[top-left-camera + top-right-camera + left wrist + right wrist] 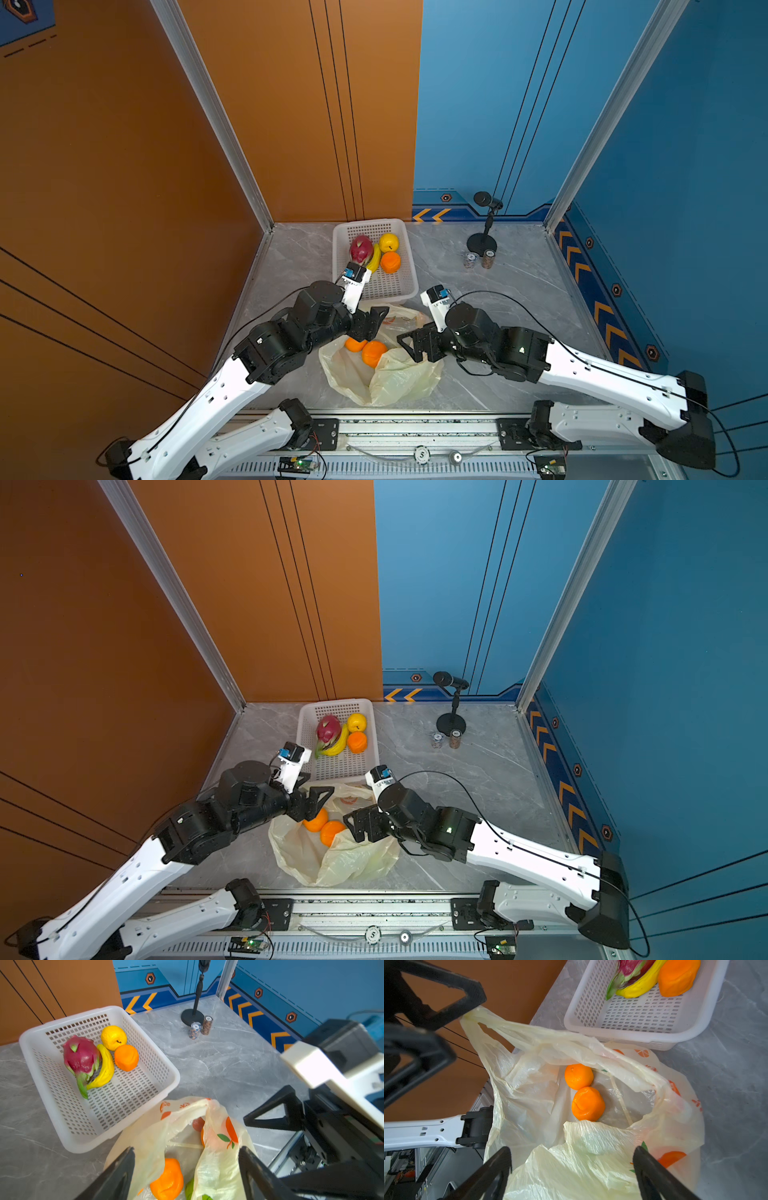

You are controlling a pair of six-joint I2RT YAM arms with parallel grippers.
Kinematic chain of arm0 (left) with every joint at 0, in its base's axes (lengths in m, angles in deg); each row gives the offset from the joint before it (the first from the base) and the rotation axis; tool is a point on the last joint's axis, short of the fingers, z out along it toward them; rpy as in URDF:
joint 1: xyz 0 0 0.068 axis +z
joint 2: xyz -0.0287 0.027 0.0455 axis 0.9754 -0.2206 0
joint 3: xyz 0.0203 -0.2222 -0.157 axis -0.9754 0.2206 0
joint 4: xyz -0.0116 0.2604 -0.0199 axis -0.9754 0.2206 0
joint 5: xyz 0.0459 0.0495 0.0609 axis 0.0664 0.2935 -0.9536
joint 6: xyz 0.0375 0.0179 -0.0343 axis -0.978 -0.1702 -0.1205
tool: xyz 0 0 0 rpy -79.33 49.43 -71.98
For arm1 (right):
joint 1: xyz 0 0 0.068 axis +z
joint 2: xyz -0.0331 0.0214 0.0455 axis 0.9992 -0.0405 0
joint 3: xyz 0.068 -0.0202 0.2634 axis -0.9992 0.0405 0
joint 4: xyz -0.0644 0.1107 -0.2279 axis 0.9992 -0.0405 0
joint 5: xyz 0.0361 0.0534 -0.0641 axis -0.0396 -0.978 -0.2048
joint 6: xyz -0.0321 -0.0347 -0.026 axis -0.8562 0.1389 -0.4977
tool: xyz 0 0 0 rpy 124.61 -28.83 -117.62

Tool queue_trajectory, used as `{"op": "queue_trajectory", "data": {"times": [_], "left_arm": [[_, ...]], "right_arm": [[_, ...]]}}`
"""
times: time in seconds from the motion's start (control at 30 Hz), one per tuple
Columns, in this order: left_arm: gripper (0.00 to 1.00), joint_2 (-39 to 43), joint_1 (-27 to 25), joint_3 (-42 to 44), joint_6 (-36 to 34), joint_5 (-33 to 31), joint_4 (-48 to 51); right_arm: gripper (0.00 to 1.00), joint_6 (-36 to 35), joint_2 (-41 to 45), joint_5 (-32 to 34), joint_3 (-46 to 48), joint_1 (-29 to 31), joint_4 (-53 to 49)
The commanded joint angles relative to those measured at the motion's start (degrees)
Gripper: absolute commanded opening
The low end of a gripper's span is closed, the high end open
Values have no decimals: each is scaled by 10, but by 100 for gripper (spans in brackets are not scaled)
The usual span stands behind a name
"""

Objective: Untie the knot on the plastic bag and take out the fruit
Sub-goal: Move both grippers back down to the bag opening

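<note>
— Why does the plastic bag [399, 382] lie just beside the white basket [376, 222], on its side toward the robot?
— I judge it makes the way short, from bag to basket. A dragon fruit [81, 1057], a banana [106, 1068], a yellow fruit [113, 1037] and one orange [126, 1057] lie in the basket. I see no knot. The bag's mouth is open, so the untying looks done.
— And the left gripper [187, 1149]?
— Its jaws stand wide apart over the bag's part nearest the basket and clamp nothing. One fingertip [475, 1001] touches a handle loop [512, 1029]. I think this props the mouth open.
— Where is the fruit to take out?
— Two oranges [579, 1076] lie touching in the open mouth, below the left gripper. The right gripper [573, 1149], also wide open and empty, hangs near them, farther from the basket.
</note>
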Motion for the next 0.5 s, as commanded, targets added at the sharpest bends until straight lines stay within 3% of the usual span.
{"op": "queue_trajectory", "data": {"times": [0.0, 0.23, 0.37, 0.47], "left_arm": [[77, 28, -38, 37, 67, -50, 38], [72, 57, -100, 97, 142, -39, 42], [71, 47, -145, 128, 175, -23, 19], [71, 20, -182, 149, 181, -11, -6]], "right_arm": [[88, -5, -31, 10, 2, 14, -2], [80, 4, -83, 47, 31, 16, -55], [76, 27, -76, 100, 64, 11, -104], [75, 27, -65, 104, 112, 1, -110]]}}
